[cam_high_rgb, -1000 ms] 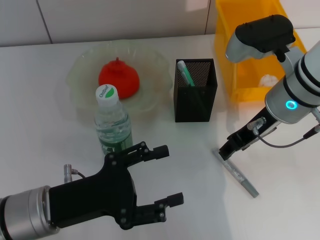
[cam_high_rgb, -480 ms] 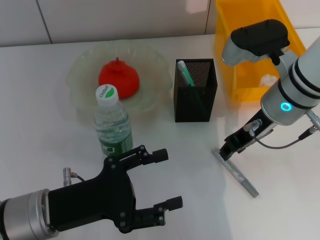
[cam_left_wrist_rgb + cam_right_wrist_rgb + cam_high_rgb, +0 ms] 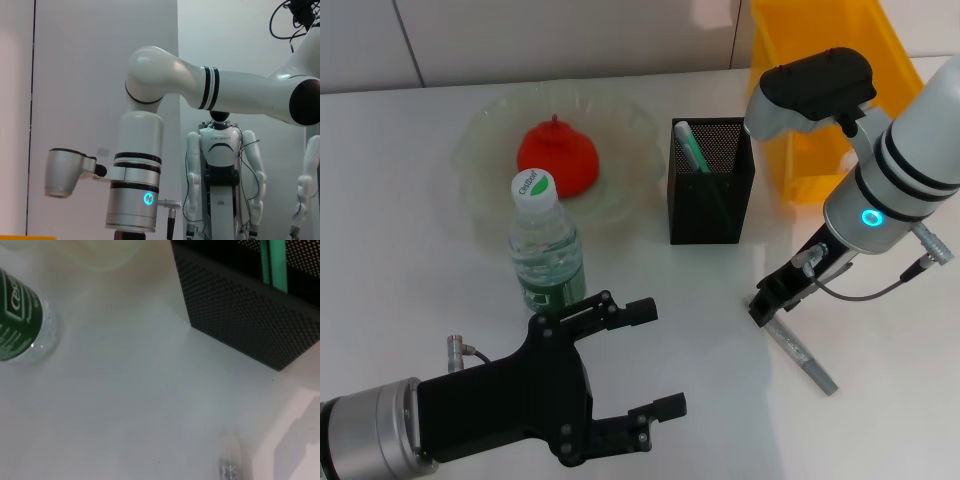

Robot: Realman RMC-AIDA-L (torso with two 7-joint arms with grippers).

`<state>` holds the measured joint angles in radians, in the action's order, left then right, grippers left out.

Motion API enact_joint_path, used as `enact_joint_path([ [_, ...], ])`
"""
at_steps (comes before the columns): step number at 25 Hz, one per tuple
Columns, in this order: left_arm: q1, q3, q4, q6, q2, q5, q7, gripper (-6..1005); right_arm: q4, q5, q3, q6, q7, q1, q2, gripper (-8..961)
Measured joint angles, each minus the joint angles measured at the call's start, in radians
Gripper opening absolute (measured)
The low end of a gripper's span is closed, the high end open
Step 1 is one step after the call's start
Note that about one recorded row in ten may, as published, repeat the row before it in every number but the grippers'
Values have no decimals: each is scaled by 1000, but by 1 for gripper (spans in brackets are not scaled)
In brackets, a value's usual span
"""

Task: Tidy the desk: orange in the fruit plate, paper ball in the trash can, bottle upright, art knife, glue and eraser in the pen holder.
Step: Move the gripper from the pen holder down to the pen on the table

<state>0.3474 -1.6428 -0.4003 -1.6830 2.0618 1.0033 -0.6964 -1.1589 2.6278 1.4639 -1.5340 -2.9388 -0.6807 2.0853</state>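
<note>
A grey art knife [image 3: 802, 357] lies flat on the white desk, right of centre. My right gripper [image 3: 773, 302] is low over the knife's left end. The knife's tip shows in the right wrist view [image 3: 228, 471]. The black mesh pen holder [image 3: 711, 186] holds a green-and-white stick [image 3: 688, 146]; both also show in the right wrist view, the holder [image 3: 235, 315] and the stick [image 3: 273, 265]. The water bottle [image 3: 546, 250] stands upright. The orange [image 3: 558, 158] lies in the clear fruit plate [image 3: 480, 160]. My left gripper [image 3: 666, 358] is open and empty at the front left. The eraser is not in view.
The yellow trash can [image 3: 800, 110] stands at the back right, partly behind my right arm. The bottle's base [image 3: 20, 305] shows in the right wrist view. The left wrist view shows only my right arm [image 3: 135, 190] and another robot [image 3: 220, 175] across the room.
My right arm has shifted left, and its gripper has moved slightly left along the knife's end. The left gripper has not moved and stays open.
</note>
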Motion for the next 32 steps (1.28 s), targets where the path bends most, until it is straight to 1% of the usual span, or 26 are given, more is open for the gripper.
enact_joint_path([
  [9,0,0,0,0,1,0,0,785,53,0,13,24,1,-19,1,386],
  [17,1,0,0,-2,1,0,0,785,55,0,29,24,0,-21,1,386],
  [22,-1,0,0,-3,1,0,0,785,64,0,31,23,0,-27,1,234],
  [32,5,0,0,-3,1,0,0,785,93,1,28,23,4,-41,-2,165],
])
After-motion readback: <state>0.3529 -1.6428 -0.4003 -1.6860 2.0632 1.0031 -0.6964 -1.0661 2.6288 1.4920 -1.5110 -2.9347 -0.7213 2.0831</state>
